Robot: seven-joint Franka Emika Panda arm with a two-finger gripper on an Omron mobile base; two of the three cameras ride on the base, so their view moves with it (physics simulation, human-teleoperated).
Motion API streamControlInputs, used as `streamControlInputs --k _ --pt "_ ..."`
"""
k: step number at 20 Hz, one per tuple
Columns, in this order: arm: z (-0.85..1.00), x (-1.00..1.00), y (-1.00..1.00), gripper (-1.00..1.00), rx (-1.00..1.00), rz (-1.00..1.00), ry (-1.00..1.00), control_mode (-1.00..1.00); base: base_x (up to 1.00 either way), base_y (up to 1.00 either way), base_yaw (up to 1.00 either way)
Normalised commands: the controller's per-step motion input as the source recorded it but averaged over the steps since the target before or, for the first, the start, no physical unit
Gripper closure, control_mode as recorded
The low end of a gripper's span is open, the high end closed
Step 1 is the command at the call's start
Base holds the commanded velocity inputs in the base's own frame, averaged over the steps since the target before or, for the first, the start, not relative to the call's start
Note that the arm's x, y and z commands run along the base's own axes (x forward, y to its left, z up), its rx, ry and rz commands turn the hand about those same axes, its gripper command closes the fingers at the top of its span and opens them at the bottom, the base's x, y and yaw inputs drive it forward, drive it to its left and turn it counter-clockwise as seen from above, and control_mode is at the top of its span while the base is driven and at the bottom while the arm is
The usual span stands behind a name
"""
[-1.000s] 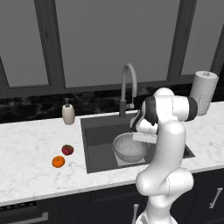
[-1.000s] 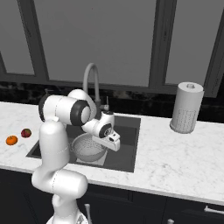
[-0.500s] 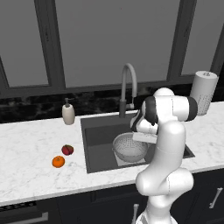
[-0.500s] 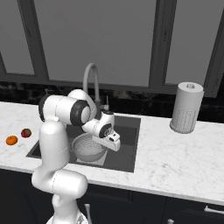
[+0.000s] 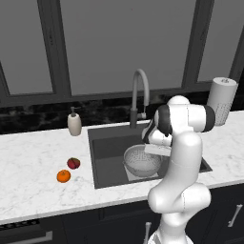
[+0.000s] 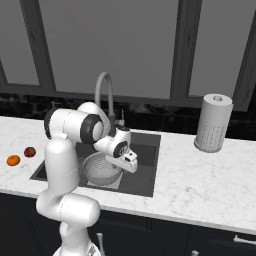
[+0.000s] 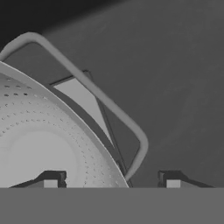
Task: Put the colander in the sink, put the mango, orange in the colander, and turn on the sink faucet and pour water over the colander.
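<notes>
The silvery perforated colander (image 5: 139, 159) (image 6: 100, 168) sits upright in the dark sink (image 5: 102, 138) (image 6: 146, 167), below the gooseneck faucet (image 5: 138, 90) (image 6: 102, 90). My gripper (image 5: 157, 149) (image 6: 128, 165) (image 7: 111, 180) hangs at the colander's right rim and is open. In the hand view its two tips stand wide apart on either side of the colander (image 7: 43, 140) rim and its wire handle, without touching them. The dark red mango (image 5: 73, 163) (image 6: 30, 151) and the orange (image 5: 63, 176) (image 6: 13, 160) lie side by side on the counter left of the sink.
A beige soap dispenser (image 5: 74, 124) stands at the sink's back left corner. A paper towel roll (image 5: 221, 100) (image 6: 213, 122) stands on the counter to the right. Dark windows and backsplash close off the rear. White marble counter runs on both sides.
The jaws have opened off the colander's handle. The arm and the colander stay where they were.
</notes>
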Motion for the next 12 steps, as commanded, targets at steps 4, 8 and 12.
streamControlInputs --k 4,8,12 --pt "0.0 0.0 0.0 -1.0 0.0 0.0 0.0 -1.0 0.0 0.0 0.0" --pt "0.1 0.0 -0.05 -1.0 0.0 0.0 0.0 -1.0 0.0 0.0 0.0" --pt "0.31 -0.36 -0.29 -1.0 0.0 0.03 -0.13 -1.0 0.0 0.0 0.0"
